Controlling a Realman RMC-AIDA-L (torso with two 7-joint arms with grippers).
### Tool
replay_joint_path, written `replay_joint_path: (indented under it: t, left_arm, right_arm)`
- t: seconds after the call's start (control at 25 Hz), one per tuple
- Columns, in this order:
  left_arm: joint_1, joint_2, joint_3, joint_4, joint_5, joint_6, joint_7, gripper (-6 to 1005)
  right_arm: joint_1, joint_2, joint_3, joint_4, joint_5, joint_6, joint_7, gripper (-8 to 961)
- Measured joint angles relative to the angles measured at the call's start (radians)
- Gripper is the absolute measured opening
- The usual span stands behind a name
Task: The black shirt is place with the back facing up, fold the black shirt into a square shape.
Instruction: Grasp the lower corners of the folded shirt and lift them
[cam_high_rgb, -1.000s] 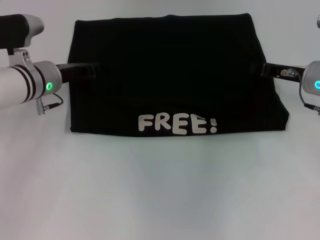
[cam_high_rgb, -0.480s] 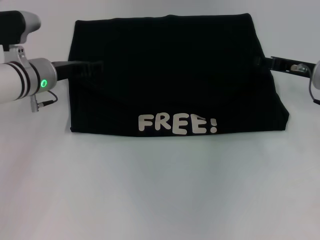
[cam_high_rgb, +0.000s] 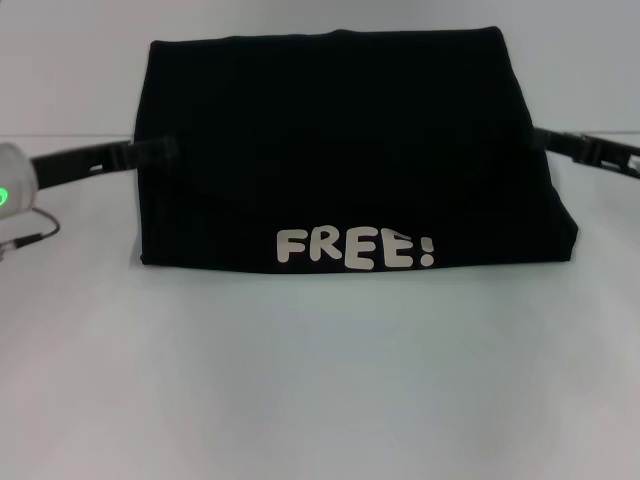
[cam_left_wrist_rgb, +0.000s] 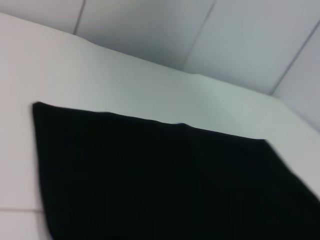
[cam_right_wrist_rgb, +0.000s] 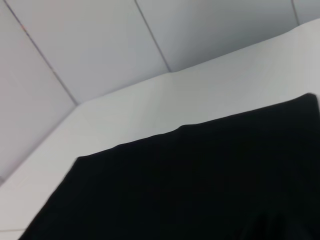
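1. Your white table (cam_high_rgb: 320, 380) carries the black shirt (cam_high_rgb: 350, 150) at its middle-far part — folded, long axis left-right, "FREE!" print (cam_high_rgb: 355, 248) along the near edge.
2. Wrist views show only plain cloth — no print.
3. Left gripper (cam_high_rgb: 160, 150) and right gripper (cam_high_rgb: 540, 138) sit at its side edges; finger state: you cannot tell.

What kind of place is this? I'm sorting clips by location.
Probably a lab or test bench, not a home: a plain white table, pale panelled walls behind it, and only a folded black shirt between the left gripper and right gripper.
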Motion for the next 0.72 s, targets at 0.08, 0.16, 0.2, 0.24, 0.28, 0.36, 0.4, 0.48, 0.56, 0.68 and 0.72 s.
replay_joint_path:
  t: [0.08,0.16,0.2,0.24,0.28,0.36,0.4,0.48,0.56,0.68,0.72]
  left_arm:
    - [0.043,-0.002,0.0,0.042,-0.013,0.087,0.003,900]
    - [0.074,-0.008,0.0,0.072,-0.007,0.147,0.001,900]
    - [0.086,-0.011,0.0,0.081,-0.001,0.169,-0.004,900]
    - [0.096,-0.015,0.001,0.089,0.012,0.185,-0.016,900]
    - [0.103,-0.017,0.001,0.093,0.03,0.192,-0.035,900]
    - [0.109,-0.02,0.001,0.095,0.076,0.186,-0.089,900]
    - [0.109,-0.02,0.002,0.094,0.093,0.182,-0.106,900]
    - [0.106,-0.021,0.003,0.08,0.124,0.17,-0.129,900]
    - [0.104,-0.021,0.009,0.065,0.129,0.157,-0.131,900]
    - [0.098,-0.022,0.036,0.035,0.129,0.124,-0.132,900]
    - [0.096,-0.022,0.048,0.024,0.13,0.111,-0.133,901]
  right_arm:
    - [-0.028,-0.002,0.0,-0.012,0.006,-0.052,-0.005,641]
    - [-0.053,-0.006,-0.002,-0.029,0.009,-0.111,-0.007,650]
    - [-0.063,-0.009,-0.002,-0.035,0.009,-0.14,-0.007,655]
    - [-0.072,-0.015,-0.002,-0.039,0.009,-0.167,-0.007,659]
    - [-0.079,-0.02,-0.002,-0.04,0.009,-0.187,-0.005,664]
    - [-0.091,-0.033,-0.003,-0.039,0.009,-0.228,0.003,673]
    - [-0.096,-0.039,-0.003,-0.037,0.009,-0.243,0.009,678]
    - [-0.103,-0.049,-0.003,-0.035,0.007,-0.257,0.021,687]
    - [-0.11,-0.052,-0.004,-0.037,0.005,-0.261,0.034,697]
    - [-0.115,-0.055,-0.005,-0.039,0.004,-0.262,0.036,728]
    - [-0.115,-0.055,-0.005,-0.039,0.004,-0.262,0.036,750]
